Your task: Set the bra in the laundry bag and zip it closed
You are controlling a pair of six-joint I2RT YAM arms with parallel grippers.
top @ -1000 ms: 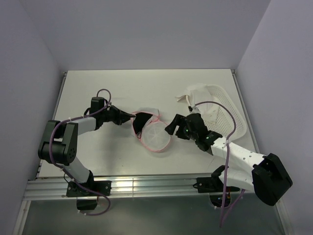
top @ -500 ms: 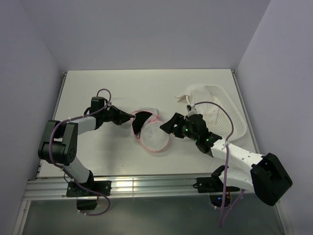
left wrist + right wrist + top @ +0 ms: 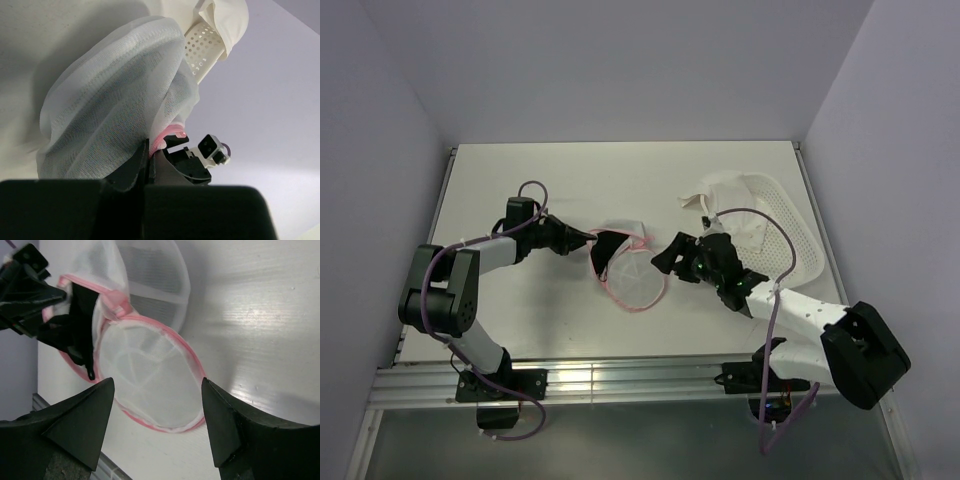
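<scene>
The laundry bag (image 3: 635,282), a round white mesh pouch with pink zipper trim, lies mid-table with its mouth open. The black bra (image 3: 611,244) sits in that mouth at the bag's upper left; in the right wrist view the bra (image 3: 82,337) shows inside the pink rim, a thin strap hanging down. My left gripper (image 3: 588,240) is shut on the bag's pink trim (image 3: 167,134) at its left edge. My right gripper (image 3: 663,260) stands open just right of the bag, and the round mesh flap of the laundry bag (image 3: 145,375) lies ahead of the right gripper (image 3: 157,382), untouched.
A white perforated plastic basket (image 3: 785,235) sits at the right side of the table with a white cloth (image 3: 720,190) draped over its left end. The table's near edge and metal rail (image 3: 620,375) run just below the bag.
My right gripper has edged a little left, closer to the bag's right rim. The left gripper has kept its hold, and the bag's lower ring has shifted slightly.
</scene>
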